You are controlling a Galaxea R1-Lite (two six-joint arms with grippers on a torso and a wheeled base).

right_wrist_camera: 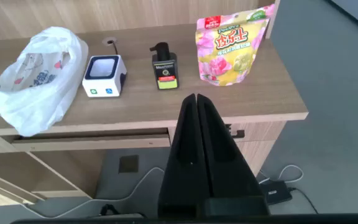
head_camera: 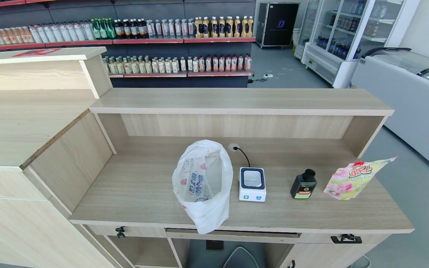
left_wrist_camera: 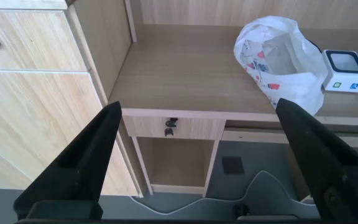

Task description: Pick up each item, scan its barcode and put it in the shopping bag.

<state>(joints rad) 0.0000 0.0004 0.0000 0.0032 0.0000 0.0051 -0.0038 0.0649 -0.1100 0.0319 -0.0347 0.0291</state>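
Waiting unscanned right of the scanner (head_camera: pixel 252 183), a dark bottle (head_camera: pixel 303 185) and pink pouch (head_camera: pixel 354 178) have yet to reach the shopping bag (head_camera: pixel 203 184) on its left, the left gripper (left_wrist_camera: pixel 197 112) spread apart, the right gripper (right_wrist_camera: pixel 196 99) pressed together, both empty.

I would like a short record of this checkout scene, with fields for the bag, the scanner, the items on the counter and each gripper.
bag: white shopping bag, mouth open, on the counter, left of the scanner
scanner: small white scanner, with its cable running to a hole behind it
items: dark bottle right of the scanner; pink pouch farther right, standing upright
left gripper: open, holding nothing
right gripper: shut, holding nothing
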